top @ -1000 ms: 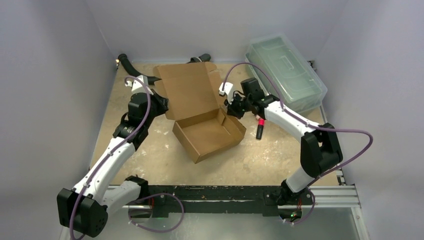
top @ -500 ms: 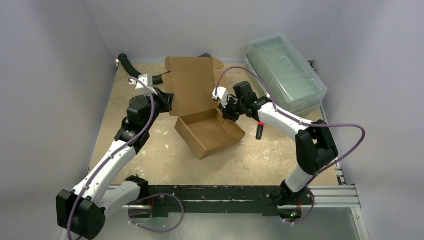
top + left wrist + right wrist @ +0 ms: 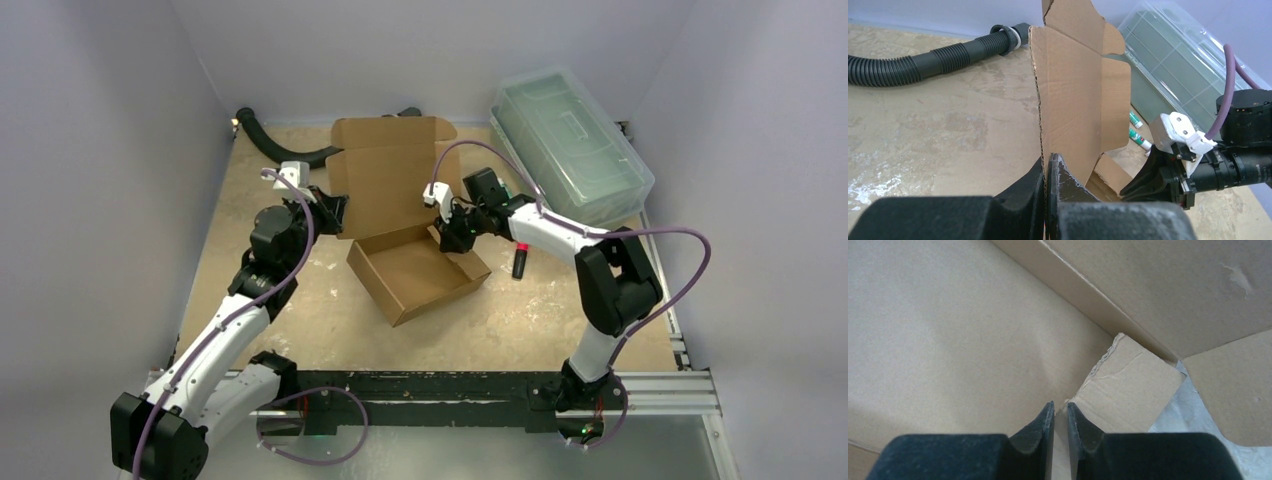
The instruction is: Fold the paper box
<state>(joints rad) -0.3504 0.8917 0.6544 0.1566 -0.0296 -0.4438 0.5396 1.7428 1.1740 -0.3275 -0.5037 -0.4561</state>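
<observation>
Beneath both tools lies a tan, scuffed worktop [image 3: 300, 300] with pale blotches, closed in by plain grey-lilac walls [image 3: 100, 150]. Beyond the left tool [image 3: 330, 208] a black ribbed hose [image 3: 262, 133] curls along the far edge. Beyond the right tool [image 3: 447, 238], off to its right, a clear greenish plastic bin [image 3: 570, 145] with a lid sits in the far corner. Just to the right of that tool a black pen with a red band [image 3: 520, 262] lies flat on the worktop.

The left arm slants forward from its base in a long line, its wrist turned inward toward the middle. The right arm rises from its base and folds sharply at the elbow. Its forearm reaches leftward and away, ending low at the box.

The cardboard box [image 3: 415, 275] sits between the two tools, near the middle of the worktop. It is plain brown and unprinted, with a shallow open tray nearest the arms. Its lid is raised close to upright behind the tray, with small flaps at its top and sides.

The left tool [image 3: 1047, 162] is closed on the lid's left edge, and the wrist view shows the corrugated edge pinched between its fingers. The right tool [image 3: 1060, 410] is at the tray's far right corner, inside the box. Its fingers stand only a slit apart, with the ragged edge of a small side flap at the gap. I cannot tell whether it grips that flap.
</observation>
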